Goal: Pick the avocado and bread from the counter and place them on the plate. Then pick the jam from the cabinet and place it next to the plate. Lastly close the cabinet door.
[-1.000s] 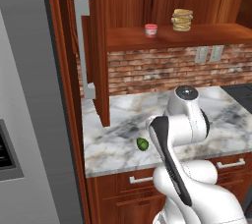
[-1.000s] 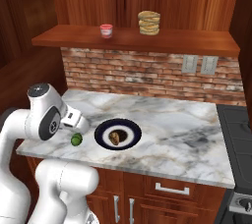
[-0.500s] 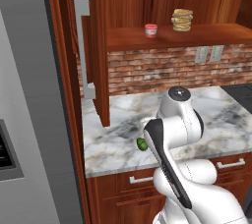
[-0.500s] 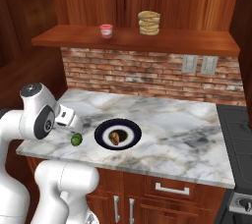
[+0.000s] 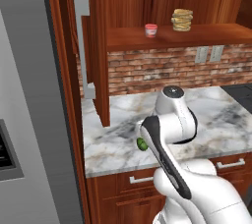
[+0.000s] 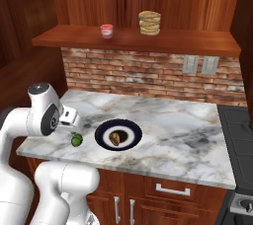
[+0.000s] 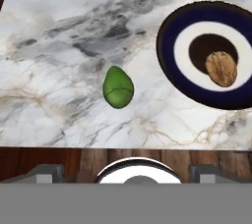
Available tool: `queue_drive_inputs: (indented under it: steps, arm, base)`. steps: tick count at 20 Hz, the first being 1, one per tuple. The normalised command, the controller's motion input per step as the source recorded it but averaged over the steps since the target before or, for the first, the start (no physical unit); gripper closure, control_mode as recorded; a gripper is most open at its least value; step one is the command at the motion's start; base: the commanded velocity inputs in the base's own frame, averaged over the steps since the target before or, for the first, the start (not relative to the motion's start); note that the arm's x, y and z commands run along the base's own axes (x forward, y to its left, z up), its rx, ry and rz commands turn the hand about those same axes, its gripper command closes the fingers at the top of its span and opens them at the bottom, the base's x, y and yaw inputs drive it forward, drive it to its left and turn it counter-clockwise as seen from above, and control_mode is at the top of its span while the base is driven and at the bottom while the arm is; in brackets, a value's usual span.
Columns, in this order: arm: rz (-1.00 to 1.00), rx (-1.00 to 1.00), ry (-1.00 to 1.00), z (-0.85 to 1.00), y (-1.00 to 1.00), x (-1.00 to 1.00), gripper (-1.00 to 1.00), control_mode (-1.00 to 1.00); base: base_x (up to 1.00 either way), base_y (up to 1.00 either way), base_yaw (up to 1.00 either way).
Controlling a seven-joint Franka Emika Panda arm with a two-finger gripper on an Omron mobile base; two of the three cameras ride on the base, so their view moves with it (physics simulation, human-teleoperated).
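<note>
The green avocado (image 7: 118, 87) lies on the marble counter (image 7: 64, 26), left of the plate (image 7: 170, 46) and close to the counter's front edge. The brown speckled bread (image 7: 221, 69) rests in the plate's dark centre. My gripper (image 7: 127, 171) hovers above the front edge, just short of the avocado, open and holding nothing. From the right base camera the hand (image 6: 70, 117) sits just above and left of the avocado (image 6: 76, 140), beside the plate (image 6: 101, 135). The pinkish jam (image 6: 106, 31) stands on the cabinet shelf. The cabinet door (image 5: 101, 70) is swung open.
A stack of tan discs (image 6: 149, 22) stands on the shelf right of the jam. The grey fridge (image 5: 29, 110) fills the left side, beside the open door. A brick backsplash with outlets (image 6: 200, 64) runs behind the counter; a dark stove (image 6: 242, 135) borders it on the right.
The arm has shifted slightly left, so it hides more of the avocado from the left base camera. Avocado, bread and plate have not moved. The jaws stay open.
</note>
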Motion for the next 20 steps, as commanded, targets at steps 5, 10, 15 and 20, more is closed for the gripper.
queue_drive_inputs:
  steps: [5, 10, 15, 20]
  arm:
    - [0.03, 0.0, 0.1, -0.2, 0.07, 0.26, -1.0, -1.0]
    - [0.0, 0.0, 0.05, -0.15, 0.0, 0.17, -1.0, -1.0]
    - [0.0, 0.0, 0.07, -0.22, 0.02, 0.14, -1.0, -1.0]
    - [0.0, 0.0, 0.07, -0.33, 0.05, 0.14, -1.0, -1.0]
  base:
    - [0.0, 0.0, 0.0]
    - [0.0, 0.0, 0.0]
    - [0.0, 0.0, 0.0]
    - [0.0, 0.0, 0.0]
